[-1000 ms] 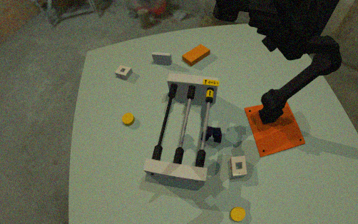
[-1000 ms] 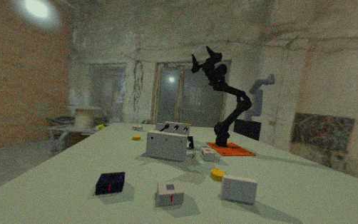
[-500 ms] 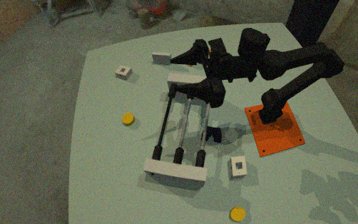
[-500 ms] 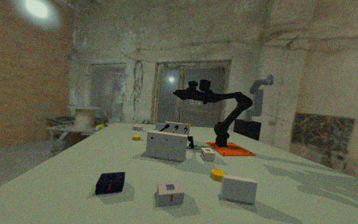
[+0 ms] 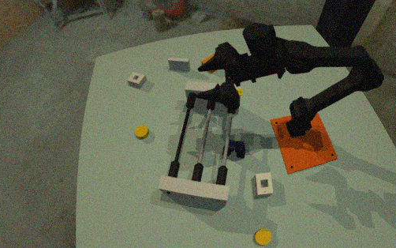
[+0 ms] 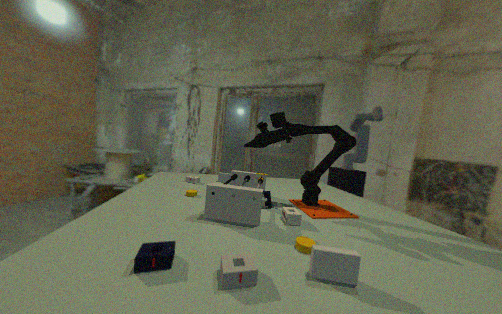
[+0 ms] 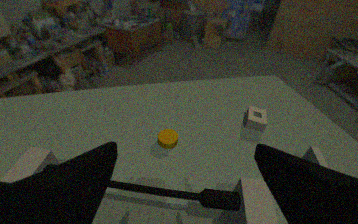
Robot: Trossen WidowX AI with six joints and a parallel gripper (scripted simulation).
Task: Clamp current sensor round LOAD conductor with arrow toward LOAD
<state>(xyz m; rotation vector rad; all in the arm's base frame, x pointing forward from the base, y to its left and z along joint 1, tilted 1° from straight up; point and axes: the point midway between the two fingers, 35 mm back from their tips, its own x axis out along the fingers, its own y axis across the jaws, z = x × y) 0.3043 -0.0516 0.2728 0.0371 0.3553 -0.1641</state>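
The open sensor (image 5: 237, 148) (image 6: 267, 199), small and dark, stands on the table beside the right-hand grey conductor (image 5: 227, 136). Its arrow cannot be made out. A yellow marker (image 5: 240, 92) (image 6: 261, 174) shows at the far end of that conductor, mostly behind my gripper in the top view; its lettering cannot be read. My gripper (image 5: 198, 82) (image 6: 246, 145) (image 7: 188, 150) is open and empty, high above the far end of the conductor rack. In the wrist view the sensor does not show; the black conductor (image 7: 155, 190) passes below the fingers.
The rack's near white block (image 5: 194, 189) (image 6: 233, 204) holds three rods. A middle grey conductor (image 5: 205, 132) lies between the others. A white box (image 5: 263, 185) (image 6: 291, 216) stands right of the rack. Yellow discs (image 5: 141, 132) (image 5: 263, 237), an orange block (image 5: 207, 60) and a dark box (image 6: 155, 256) are around it.
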